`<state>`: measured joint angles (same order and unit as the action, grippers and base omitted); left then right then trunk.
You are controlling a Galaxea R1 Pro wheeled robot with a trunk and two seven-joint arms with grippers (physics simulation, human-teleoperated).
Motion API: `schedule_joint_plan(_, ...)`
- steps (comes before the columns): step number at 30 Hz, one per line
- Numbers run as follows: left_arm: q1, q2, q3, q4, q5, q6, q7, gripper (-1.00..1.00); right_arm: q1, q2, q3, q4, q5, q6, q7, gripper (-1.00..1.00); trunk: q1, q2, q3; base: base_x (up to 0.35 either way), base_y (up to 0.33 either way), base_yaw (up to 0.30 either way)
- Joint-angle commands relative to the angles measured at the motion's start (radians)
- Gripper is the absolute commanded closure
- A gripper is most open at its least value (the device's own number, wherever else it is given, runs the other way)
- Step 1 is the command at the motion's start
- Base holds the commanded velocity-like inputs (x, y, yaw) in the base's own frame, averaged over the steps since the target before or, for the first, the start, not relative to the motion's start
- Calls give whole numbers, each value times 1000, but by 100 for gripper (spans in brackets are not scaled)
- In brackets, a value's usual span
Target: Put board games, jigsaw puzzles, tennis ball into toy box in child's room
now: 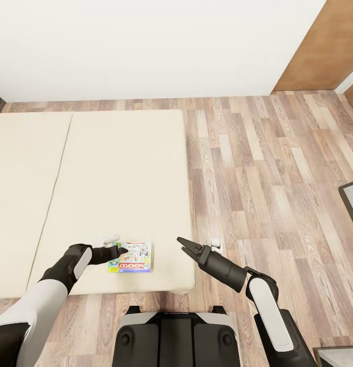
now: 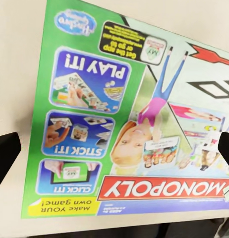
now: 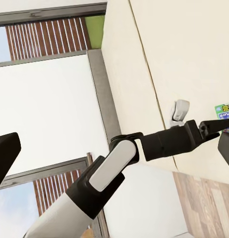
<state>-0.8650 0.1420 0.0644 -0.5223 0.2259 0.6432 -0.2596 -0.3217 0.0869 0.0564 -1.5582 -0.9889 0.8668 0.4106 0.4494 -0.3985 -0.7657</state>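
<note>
One board game (image 1: 133, 258), a flat Monopoly box with a green, cartoon-covered lid, lies on the bed (image 1: 110, 168) near its front right corner. My left gripper (image 1: 121, 250) hovers over the box's left part and is open. In the left wrist view the lid (image 2: 129, 129) spreads wide between the two dark fingertips (image 2: 5, 154), and nothing is held. My right gripper (image 1: 184, 244) is open and empty, in the air beside the bed's right corner. The right wrist view looks across at my left arm (image 3: 144, 148) and a corner of the game (image 3: 224, 111).
Wood-plank floor (image 1: 268, 168) stretches to the right of the bed. A brown wooden door (image 1: 324, 46) stands at the far right of the white wall. A dark-edged object (image 1: 352, 201) pokes in at the right edge. My base (image 1: 176, 336) is against the bed's front edge.
</note>
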Motion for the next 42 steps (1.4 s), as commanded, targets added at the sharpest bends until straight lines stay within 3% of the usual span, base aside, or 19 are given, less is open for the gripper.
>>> schedule_joint_plan(1,0,0,5,-1,0,7,-3,-100,0,1,-1,0,3,4,4,-100,1,-1,-1,0,0,0)
schedule_joint_plan(42,0,-1,5,-1,-29,6,38,-100,0,1,-1,0,3,4,4,-100,1,-1,-3,0,0,0)
